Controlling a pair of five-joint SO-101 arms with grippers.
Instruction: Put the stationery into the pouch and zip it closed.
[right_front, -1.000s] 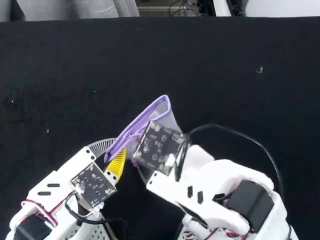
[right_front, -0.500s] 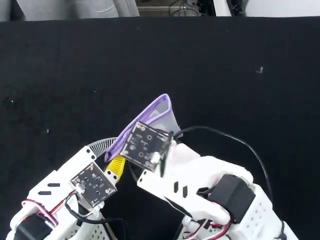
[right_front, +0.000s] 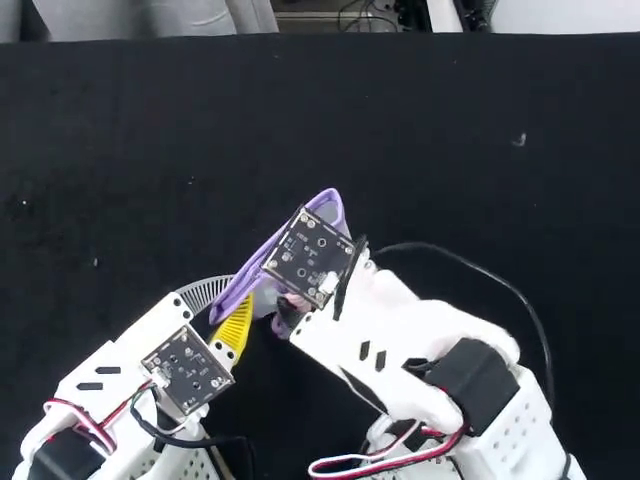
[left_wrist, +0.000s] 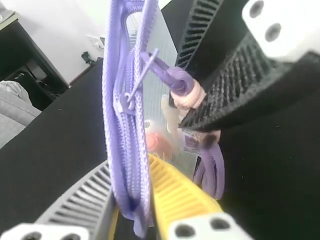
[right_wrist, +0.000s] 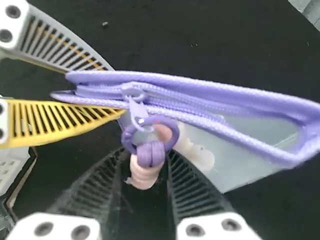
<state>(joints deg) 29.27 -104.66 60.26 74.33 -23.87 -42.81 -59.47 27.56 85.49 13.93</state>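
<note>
At right tool (right_wrist: 147, 162): zipper pull (right_wrist: 148, 135) apparently pinched (overhead: pouch (right_front: 248, 275) rim).

Black cloth covers the desk (right_front: 120, 150), matte and even, with one pale speck (right_front: 518, 140) out on the far right. Past the back edge, grey and white shapes (right_front: 100, 18) line up, and a tangle of dark cables (right_front: 350, 14) sits between them. In the left wrist view a white wall (left_wrist: 60, 25) rises behind a dark piece of furniture (left_wrist: 22, 57). Low beside it lies something grey (left_wrist: 12, 107), possibly a cushion.
</note>
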